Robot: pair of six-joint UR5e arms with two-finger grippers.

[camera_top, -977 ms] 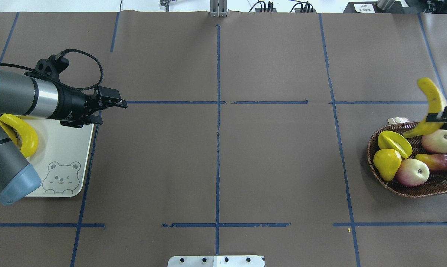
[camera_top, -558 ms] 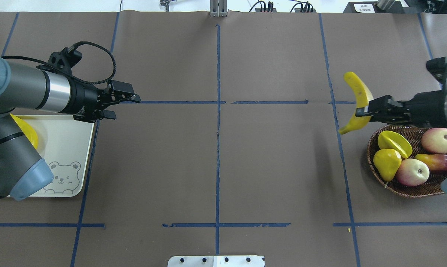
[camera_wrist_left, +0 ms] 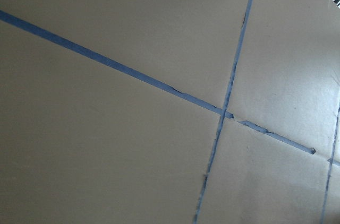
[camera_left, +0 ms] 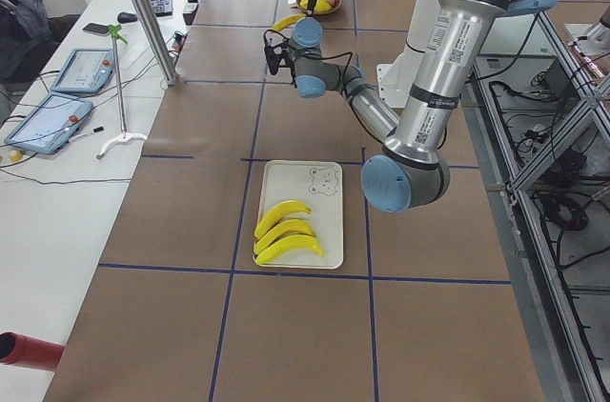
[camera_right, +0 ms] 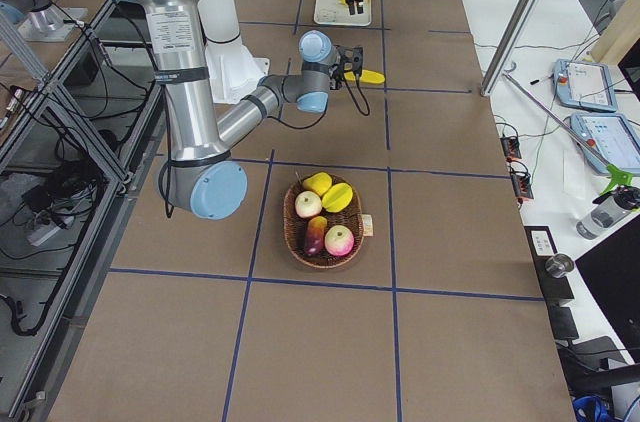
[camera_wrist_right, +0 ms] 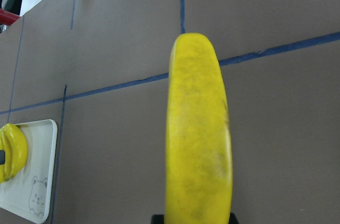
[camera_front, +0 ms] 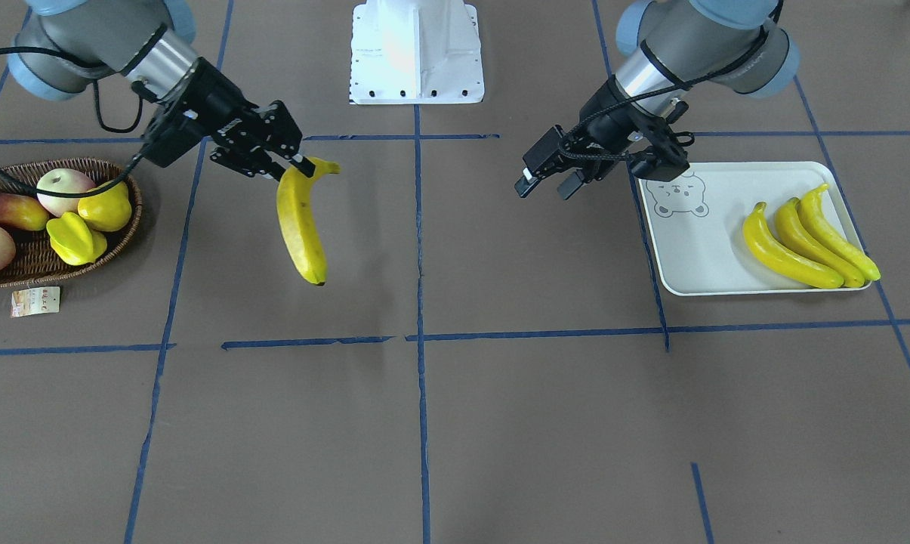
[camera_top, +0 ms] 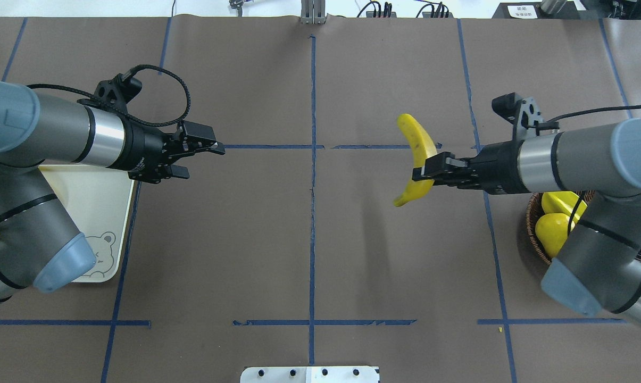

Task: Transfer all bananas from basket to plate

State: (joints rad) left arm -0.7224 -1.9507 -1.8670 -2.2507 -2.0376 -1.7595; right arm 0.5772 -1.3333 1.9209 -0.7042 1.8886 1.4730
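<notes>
Take the overhead view as the dial, centred on the tape cross in mid-table. Out between 3 and 4 o'clock the right gripper [camera_top: 424,170] has its jaws clamped tight across a banana [camera_top: 417,144], pinching it near one end, and the fruit hangs clear of the brown paper with its shadow on the surface below. Opposite it, at about 9 o'clock, the left gripper [camera_top: 203,159] points in towards the centre, jaws parted and holding nothing, with bare paper and blue tape beneath it. Far out at 9 o'clock lies the plate [camera_front: 696,249], mostly under the left arm from above. The front-facing camera shows it plainly, three bananas [camera_front: 806,242] lying side by side at the end away from the bear face. Over at 4 o'clock sits the wicker basket [camera_front: 131,219], its paper tag [camera_front: 35,301] flat on the table just beside the rim. No banana shows in it. There is a starfruit [camera_front: 73,238], a pear [camera_front: 106,208], an apple [camera_front: 62,189] and more reddish fruit behind.
</notes>
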